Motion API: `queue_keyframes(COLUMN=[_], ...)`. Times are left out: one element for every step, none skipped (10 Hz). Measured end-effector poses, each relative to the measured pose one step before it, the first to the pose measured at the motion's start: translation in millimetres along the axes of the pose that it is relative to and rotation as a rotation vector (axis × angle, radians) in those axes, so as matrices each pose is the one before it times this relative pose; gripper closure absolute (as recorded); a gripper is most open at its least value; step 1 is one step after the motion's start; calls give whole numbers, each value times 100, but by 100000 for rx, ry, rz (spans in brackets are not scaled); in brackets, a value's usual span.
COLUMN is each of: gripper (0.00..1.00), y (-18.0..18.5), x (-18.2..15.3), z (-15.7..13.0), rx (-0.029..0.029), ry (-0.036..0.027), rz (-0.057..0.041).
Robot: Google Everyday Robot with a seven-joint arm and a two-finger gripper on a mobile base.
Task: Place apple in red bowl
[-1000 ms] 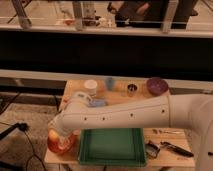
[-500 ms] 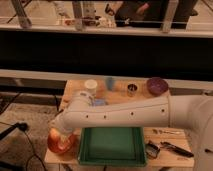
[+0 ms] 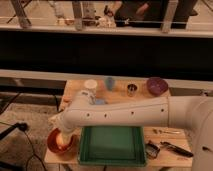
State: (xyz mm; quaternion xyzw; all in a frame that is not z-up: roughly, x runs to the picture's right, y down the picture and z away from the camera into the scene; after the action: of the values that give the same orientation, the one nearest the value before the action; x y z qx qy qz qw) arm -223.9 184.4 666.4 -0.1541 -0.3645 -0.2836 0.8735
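Note:
The red bowl [image 3: 53, 143] sits at the front left corner of the wooden table [image 3: 120, 95]. The apple [image 3: 62, 140], pale yellowish, shows inside the bowl, right under my gripper [image 3: 64, 134]. My white arm [image 3: 125, 112] reaches from the right across the table to above the bowl. The arm's end hides the gripper's tips and much of the apple, so I cannot tell whether the apple is held or lying free.
A square green tray [image 3: 112, 145] lies right of the bowl. A purple bowl [image 3: 156, 85], a metal cup [image 3: 131, 90], a blue cup [image 3: 109, 82] and a white cup [image 3: 90, 85] stand along the back. Dark tools [image 3: 167, 148] lie front right.
The apple has moved down into the red bowl, though I cannot tell whether the gripper has let go of it; otherwise nothing has visibly moved.

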Motion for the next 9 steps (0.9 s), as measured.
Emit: queue_keyframes(gripper=[20,20,20,21,28,41,51,60,66], y=[-2,5,2,-44,127,-73,-18,-15,-77], x=[-21,-12,24,59,509,879,134,71,47], z=[33,32,-14,-84,67,-2,-78,-16,-1], rx=[21,-3,17,183,626,934,349,182,250], ry=[-208,-246,22,284,321,815,80,40,141], rz=[50,139,91,336,888,827,310,597,243])
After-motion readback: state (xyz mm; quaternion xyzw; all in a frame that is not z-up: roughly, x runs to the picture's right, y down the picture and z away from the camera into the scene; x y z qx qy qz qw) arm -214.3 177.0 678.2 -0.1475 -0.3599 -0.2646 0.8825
